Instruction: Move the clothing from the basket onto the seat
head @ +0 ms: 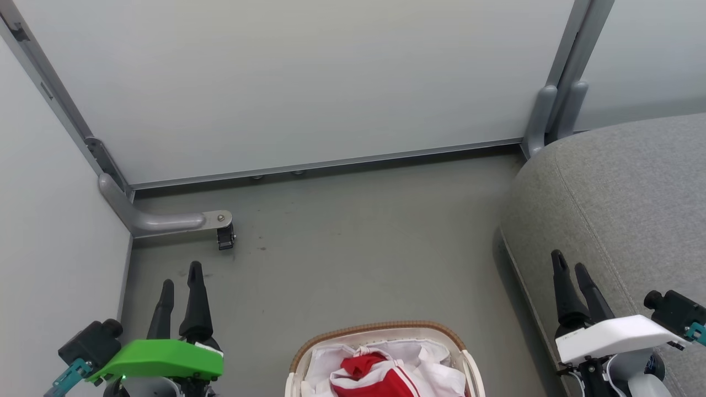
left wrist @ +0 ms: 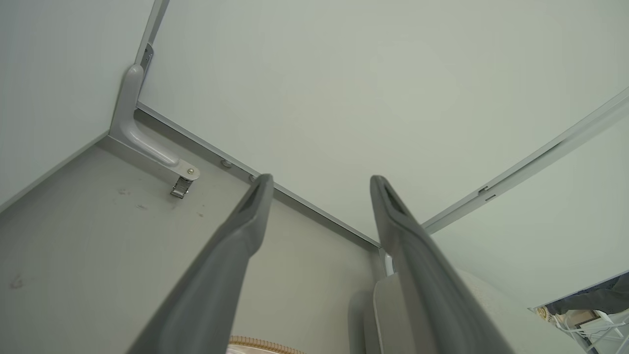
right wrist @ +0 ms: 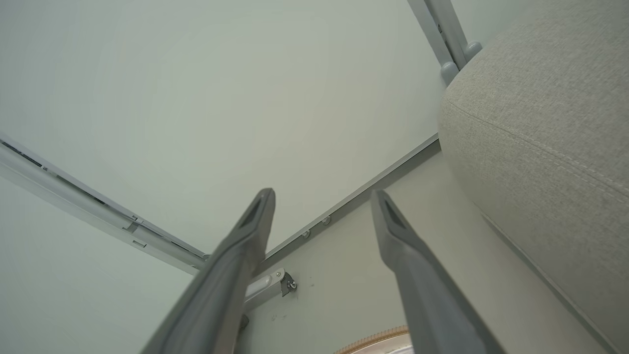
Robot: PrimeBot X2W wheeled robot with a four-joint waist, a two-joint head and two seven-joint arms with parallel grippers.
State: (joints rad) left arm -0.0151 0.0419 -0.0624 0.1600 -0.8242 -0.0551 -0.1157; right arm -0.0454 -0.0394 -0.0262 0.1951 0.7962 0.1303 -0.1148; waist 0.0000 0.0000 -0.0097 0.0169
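Head view: the clothing (head: 372, 372), a red heap among white cloth (head: 441, 377), lies in the basket (head: 380, 326) at bottom centre. It sits between the two grippers, nearer the robot than their tips and about equally far from each. Crumpled, it has no clear long axis. The left gripper (head: 181, 275) and right gripper (head: 569, 260) are both spread and empty. The seat (head: 623, 193) lies under the right one. Only the basket's rim looks likely to hinder a reach.
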